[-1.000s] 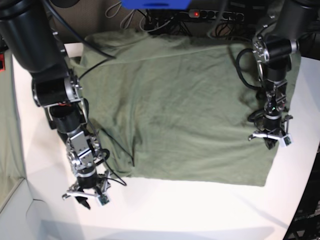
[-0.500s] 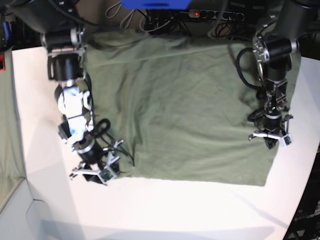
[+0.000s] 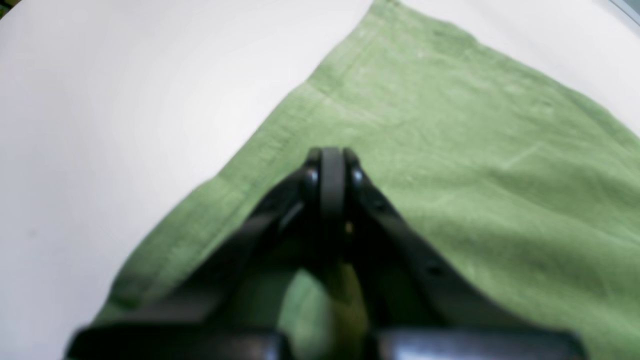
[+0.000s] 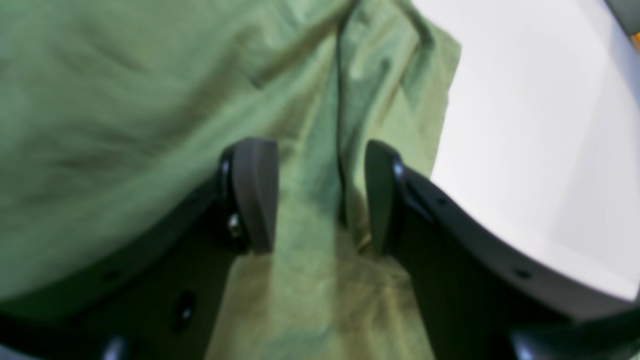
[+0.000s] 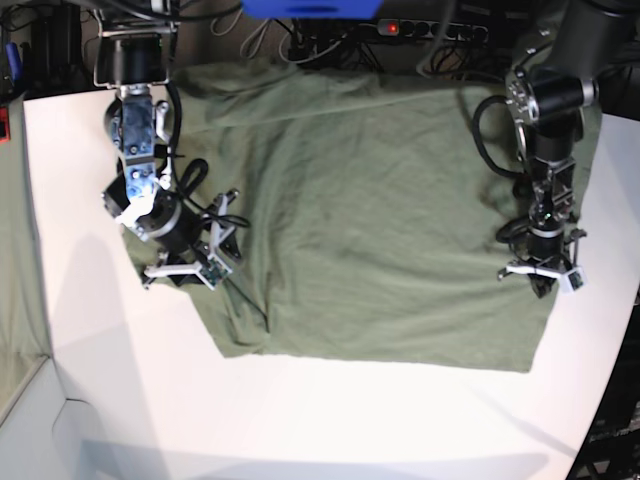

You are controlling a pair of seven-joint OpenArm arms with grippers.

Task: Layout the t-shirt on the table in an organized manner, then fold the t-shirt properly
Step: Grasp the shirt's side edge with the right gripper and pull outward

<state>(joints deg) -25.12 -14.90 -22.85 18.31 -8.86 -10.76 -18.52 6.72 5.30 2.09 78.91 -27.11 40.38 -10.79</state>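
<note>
The olive-green t-shirt point(image 5: 380, 220) lies spread over the back half of the white table point(image 5: 350, 420). At the shirt's left edge my right gripper point(image 5: 185, 272) sits low over bunched cloth. In the right wrist view this gripper point(image 4: 315, 200) is open, its fingers point(image 4: 252, 195) straddling a raised fold of the t-shirt point(image 4: 125, 100). My left gripper point(image 5: 540, 278) stands near the shirt's right hem. The left wrist view shows that gripper point(image 3: 332, 165) shut, tips together just over the t-shirt point(image 3: 475, 150) beside its stitched hem, with bare table point(image 3: 125, 100) to the left.
A power strip point(image 5: 415, 28) and cables lie behind the table, next to a blue object point(image 5: 310, 8). A pale grey-green cloth point(image 5: 15, 280) hangs at the far left. The table's curved edge point(image 5: 612, 400) drops to a dark floor at the right.
My right arm has swung from the table's front left up onto the shirt's left edge, with its gripper now over a fold there. The left arm has not moved.
</note>
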